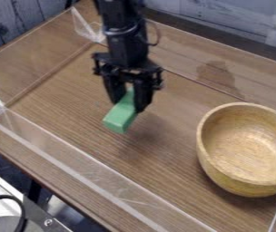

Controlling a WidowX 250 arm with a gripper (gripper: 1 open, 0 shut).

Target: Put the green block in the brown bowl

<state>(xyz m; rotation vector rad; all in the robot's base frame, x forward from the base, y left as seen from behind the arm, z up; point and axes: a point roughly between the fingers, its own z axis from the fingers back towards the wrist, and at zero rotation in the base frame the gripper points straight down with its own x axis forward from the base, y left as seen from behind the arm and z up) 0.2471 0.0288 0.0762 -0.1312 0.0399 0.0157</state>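
Observation:
The green block [121, 117] hangs tilted above the wooden table, its upper end pinched between the black fingers of my gripper [130, 98], which is shut on it. The arm reaches down from the top of the frame. The brown bowl [246, 148], round and of light wood, stands empty at the right, well apart from the block and lower in the frame.
A clear plastic wall [92, 172] runs along the table's near edge, from the left side to the bottom right. The wooden table [55, 91] spreads out left of the gripper. A faint wet-looking mark [211, 71] lies behind the bowl.

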